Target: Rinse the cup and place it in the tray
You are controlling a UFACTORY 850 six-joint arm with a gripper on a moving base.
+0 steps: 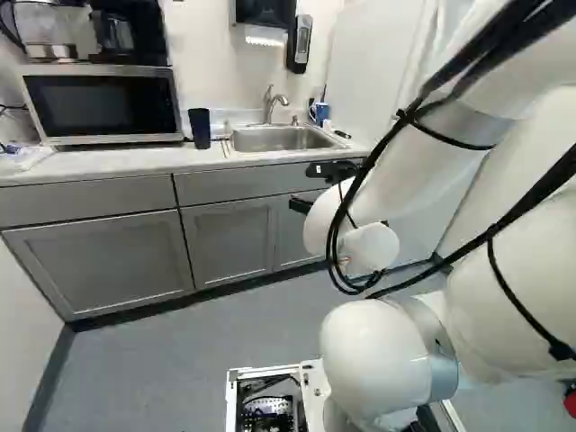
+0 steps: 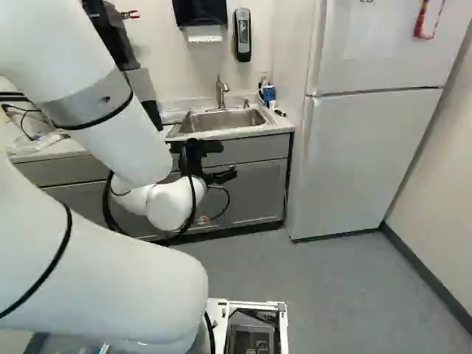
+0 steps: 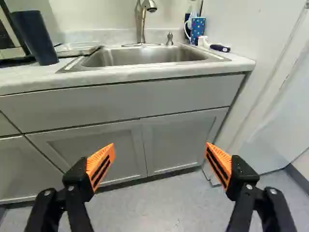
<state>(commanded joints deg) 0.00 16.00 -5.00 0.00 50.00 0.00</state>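
A dark blue cup point(image 1: 200, 128) stands upright on the counter between the microwave and the sink point(image 1: 281, 138); the wrist view shows this cup point(image 3: 36, 38) too, beyond one finger's side. A flat pale tray point(image 3: 76, 50) lies between cup and sink, partly hidden by the cup. My gripper point(image 2: 223, 161) hangs in front of the cabinets, below counter height. In the wrist view the gripper point(image 3: 159, 162) is open, its orange pads wide apart and nothing between them. The faucet point(image 3: 141, 21) rises behind the sink basin, ahead of the gripper.
Microwave point(image 1: 103, 103) on the counter point(image 1: 99, 162); cabinets point(image 3: 96, 150) stand below it. A blue patterned mug point(image 3: 198, 30) and small items sit by the sink's far corner. A tall white fridge point(image 2: 354, 162) stands beside the counter. Soap dispenser point(image 2: 243, 35) on the wall.
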